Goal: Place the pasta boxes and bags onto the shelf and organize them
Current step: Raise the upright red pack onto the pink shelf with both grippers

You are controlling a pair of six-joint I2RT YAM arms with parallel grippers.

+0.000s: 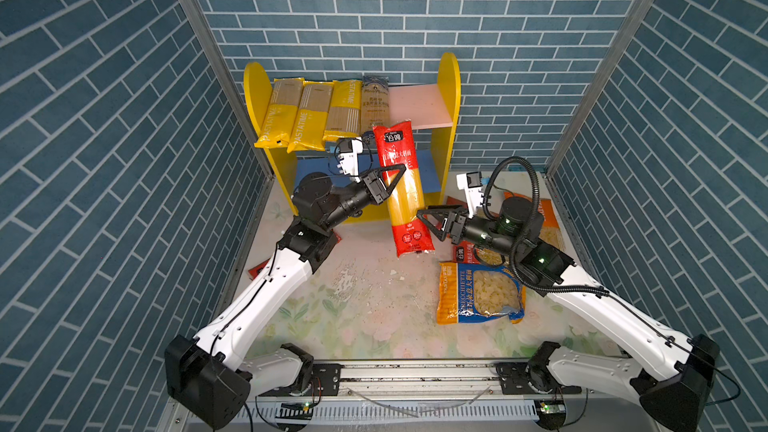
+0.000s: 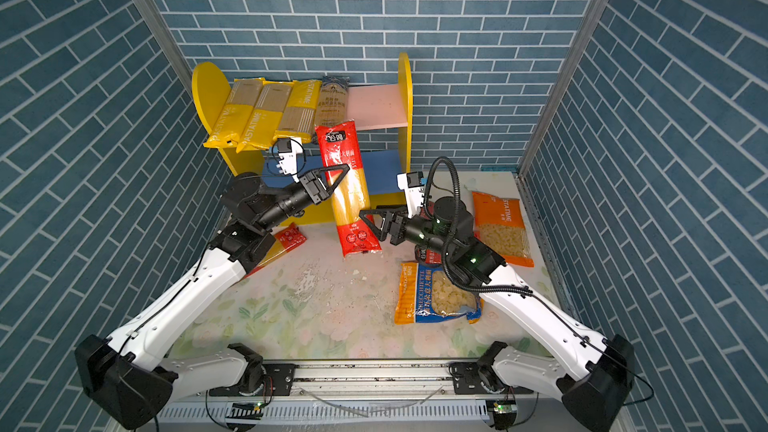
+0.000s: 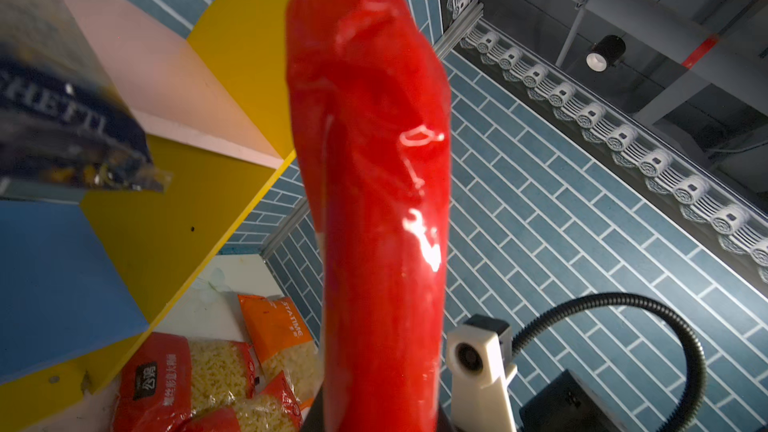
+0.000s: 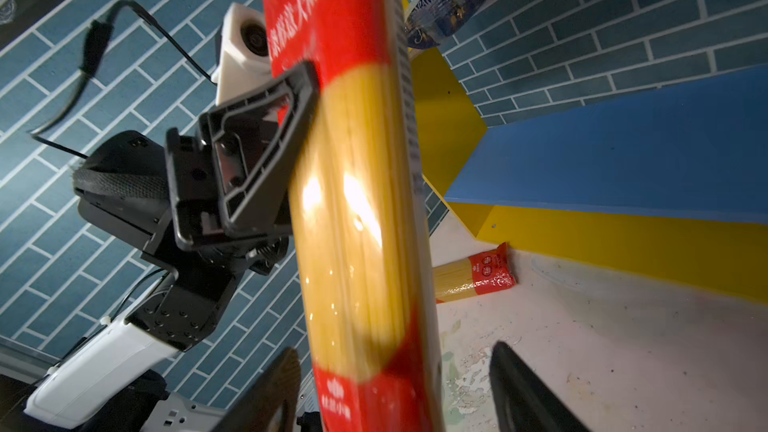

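Right wrist view: left gripper point(image 4: 316, 110) clamps red spaghetti pack point(image 4: 357, 222) mid-length before shelf point(image 4: 623, 238); right gripper point(image 4: 395, 392) spread wide round its near end. Clear right, lay it at right of pink board point(image 1: 419, 105).

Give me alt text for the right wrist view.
A red spaghetti pack fills mid-frame, clamped by the left gripper; the right gripper is open around its lower end. Behind: the shelf and a second pack lying on the table.

Your left claw point(image 1: 397, 178), arm stretched forward, clamps the red spaghetti pack point(image 1: 405, 201) — your right claw point(image 1: 427, 225) stands wide, straddling its lower end.
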